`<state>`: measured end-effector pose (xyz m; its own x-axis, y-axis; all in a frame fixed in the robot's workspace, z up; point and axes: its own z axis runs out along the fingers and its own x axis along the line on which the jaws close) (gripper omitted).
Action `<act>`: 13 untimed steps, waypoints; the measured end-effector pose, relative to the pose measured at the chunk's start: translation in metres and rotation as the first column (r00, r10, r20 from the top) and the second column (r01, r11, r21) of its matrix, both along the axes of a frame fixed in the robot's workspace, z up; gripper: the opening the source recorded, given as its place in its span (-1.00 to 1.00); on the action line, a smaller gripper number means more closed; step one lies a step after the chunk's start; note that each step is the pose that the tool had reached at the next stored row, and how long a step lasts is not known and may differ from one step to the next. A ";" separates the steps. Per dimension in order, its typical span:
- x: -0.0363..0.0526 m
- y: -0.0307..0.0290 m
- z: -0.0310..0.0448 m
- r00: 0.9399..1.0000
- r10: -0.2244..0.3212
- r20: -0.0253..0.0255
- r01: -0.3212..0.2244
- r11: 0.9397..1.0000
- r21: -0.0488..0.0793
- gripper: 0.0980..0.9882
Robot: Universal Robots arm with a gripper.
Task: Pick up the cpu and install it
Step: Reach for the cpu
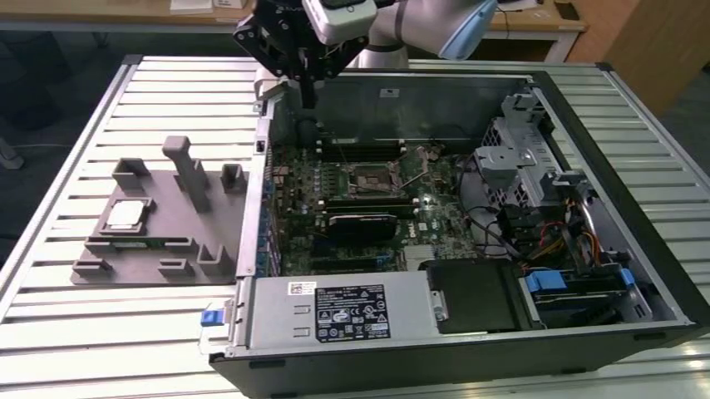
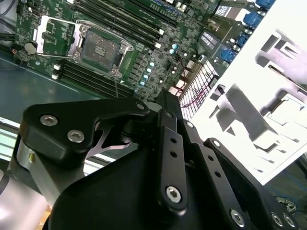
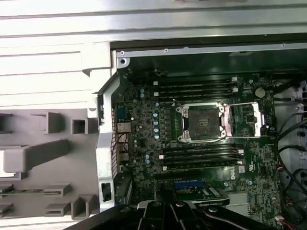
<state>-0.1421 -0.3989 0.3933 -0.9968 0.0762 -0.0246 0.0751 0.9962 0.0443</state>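
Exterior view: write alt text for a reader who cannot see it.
The tool hangs above the edge of an open computer case. The cpu lies on a grey holder at the exterior view's left; the socket is empty.

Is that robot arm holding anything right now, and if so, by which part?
Nothing. The tool hangs empty above the computer case; the chip lies on the grey tray.

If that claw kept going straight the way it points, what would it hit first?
The gripper would probably meet the green motherboard just inside the wall of the computer case, though depth is unclear.
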 end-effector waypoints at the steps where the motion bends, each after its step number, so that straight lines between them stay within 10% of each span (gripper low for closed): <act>1: -0.0008 0.0000 0.0000 1.000 0.000 0.000 0.000 1.000 0.000 -0.98; 13: -0.0106 0.0000 0.0000 1.000 0.000 0.001 0.000 1.000 0.000 -0.98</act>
